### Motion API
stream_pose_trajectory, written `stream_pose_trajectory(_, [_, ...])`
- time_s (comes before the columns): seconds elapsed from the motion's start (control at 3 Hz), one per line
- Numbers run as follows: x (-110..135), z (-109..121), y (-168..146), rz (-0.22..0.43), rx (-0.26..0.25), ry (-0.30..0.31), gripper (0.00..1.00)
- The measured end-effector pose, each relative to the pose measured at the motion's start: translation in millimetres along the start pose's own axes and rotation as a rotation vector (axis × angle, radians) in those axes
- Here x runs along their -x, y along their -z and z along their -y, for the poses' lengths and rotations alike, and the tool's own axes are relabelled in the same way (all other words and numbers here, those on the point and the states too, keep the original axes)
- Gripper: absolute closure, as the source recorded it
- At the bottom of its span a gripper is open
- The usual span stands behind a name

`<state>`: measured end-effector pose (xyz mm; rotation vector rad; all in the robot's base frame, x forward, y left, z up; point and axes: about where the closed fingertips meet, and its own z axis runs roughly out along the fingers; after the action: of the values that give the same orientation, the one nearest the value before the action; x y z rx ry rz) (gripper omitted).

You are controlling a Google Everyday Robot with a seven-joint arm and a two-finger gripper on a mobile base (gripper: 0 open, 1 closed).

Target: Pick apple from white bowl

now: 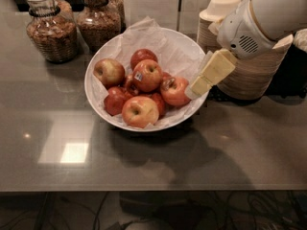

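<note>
The white bowl [192, 51], lined with crumpled white paper, stands in the middle of the grey table and holds several apples. The apple [147, 75], red with a yellow-orange blush and a small blue-and-white sticker on its left side, lies on top of the pile in the middle. A paler, yellower apple [109, 71] lies at the left, and a red-yellow one [139, 111] at the front. My gripper [194, 90], cream-coloured, hangs tilted down-left over the bowl's right rim, beside a red apple [173, 91] and to the right of the sticker apple. It holds nothing.
Stacked tan disposable bowls [249, 75] stand right behind the gripper at the right. Two glass jars [50, 25] [98, 18] of brown food stand at the back left. The table's front edge [144, 188] runs below, with cables on the floor under it.
</note>
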<state>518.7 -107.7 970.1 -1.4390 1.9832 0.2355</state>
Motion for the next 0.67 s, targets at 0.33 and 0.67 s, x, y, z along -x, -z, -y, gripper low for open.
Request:
stream_pose_trajectory(0.33, [38.1, -1.8, -24.1, 0.113, 0.031, -0.007, 0.0])
stream_pose_trajectory(0.67, [63.5, -4.4, -37.1, 0.206, 0.081, -0.041, 0.0])
